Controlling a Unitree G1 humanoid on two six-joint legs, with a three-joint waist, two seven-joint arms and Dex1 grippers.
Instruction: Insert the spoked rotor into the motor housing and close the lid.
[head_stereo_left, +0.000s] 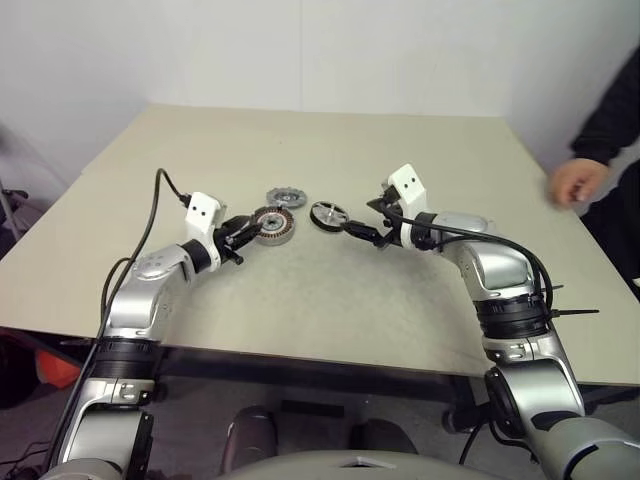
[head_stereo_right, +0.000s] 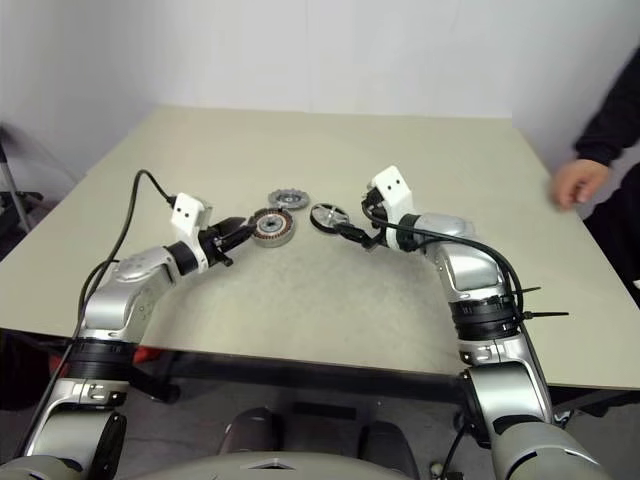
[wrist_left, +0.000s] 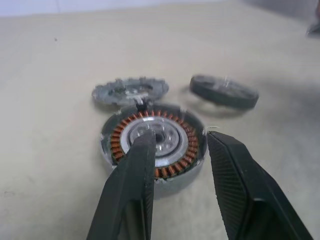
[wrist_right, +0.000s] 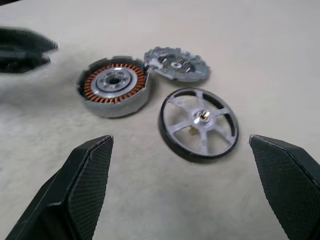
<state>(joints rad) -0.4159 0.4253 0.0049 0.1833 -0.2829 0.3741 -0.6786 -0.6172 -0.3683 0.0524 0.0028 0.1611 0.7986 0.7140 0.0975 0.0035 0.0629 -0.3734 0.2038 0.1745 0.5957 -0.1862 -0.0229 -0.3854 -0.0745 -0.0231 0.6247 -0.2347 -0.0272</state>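
The motor housing (head_stereo_left: 272, 226), a grey cup with copper windings, lies on the beige table (head_stereo_left: 320, 300). The notched grey lid (head_stereo_left: 285, 197) lies just behind it, touching its rim. Right of both lies the silver spoked rotor (wrist_right: 199, 123), flat on the table. My left gripper (head_stereo_left: 247, 231) hovers just short of the housing's near left side, open partway, with nothing between its fingers (wrist_left: 137, 170). My right gripper (wrist_right: 180, 140) stands wide open on the near right side of the rotor. Its fingers (wrist_right: 92, 170) frame the rotor from a short distance without touching it.
A person's hand (head_stereo_left: 575, 182) and dark sleeve rest at the table's right edge. A black cable (head_stereo_left: 150, 225) loops up from my left arm. The table's front edge (head_stereo_left: 300, 352) runs just below both forearms.
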